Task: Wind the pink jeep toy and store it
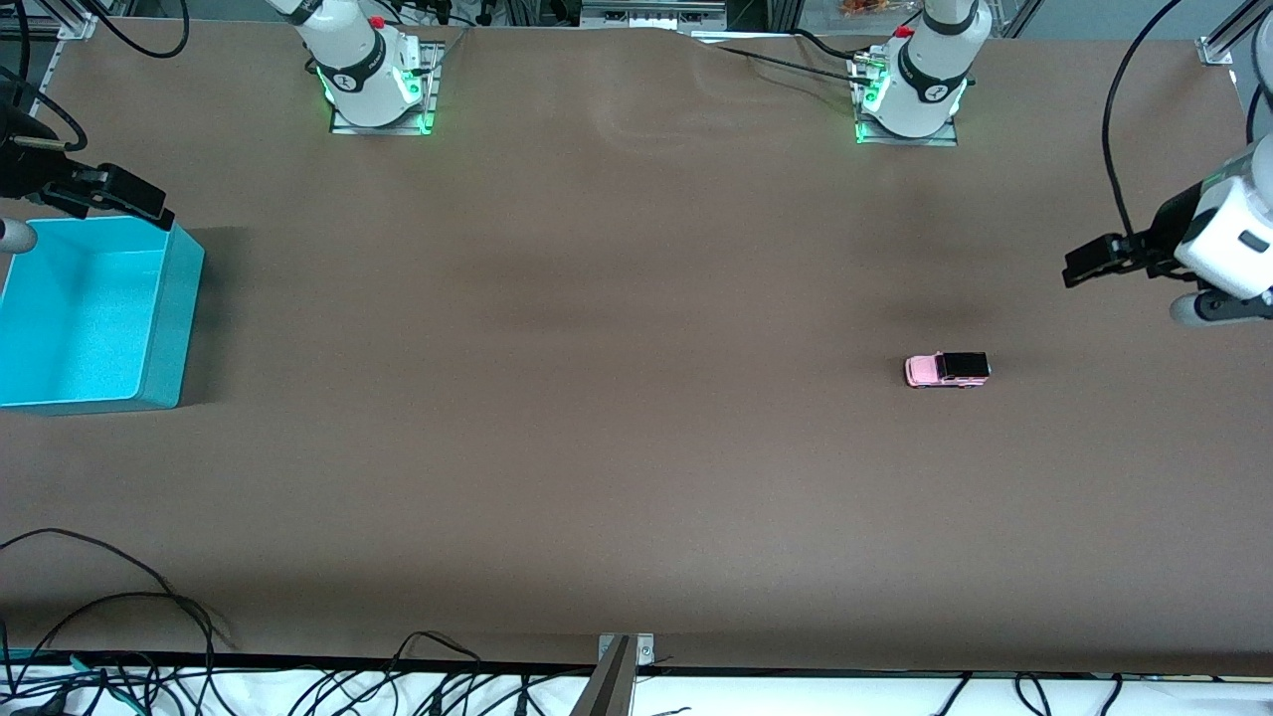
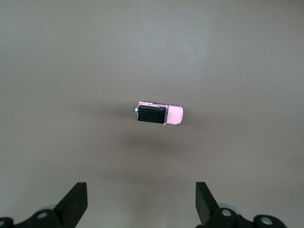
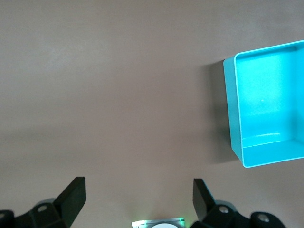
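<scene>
The pink jeep toy (image 1: pixel 947 369) sits on its wheels on the bare brown table (image 1: pixel 617 418), toward the left arm's end. The left gripper (image 2: pixel 141 202) hangs above the table near that end, fingers spread wide and holding nothing. The turquoise bin (image 1: pixel 169 328) stands empty at the right arm's end, well apart from the jeep; the right gripper (image 3: pixel 138 199) hovers by it, also spread. The toy is tiny and free-rolling, so an off-centre pinch could squirt it away. No readable writing shows anywhere
</scene>
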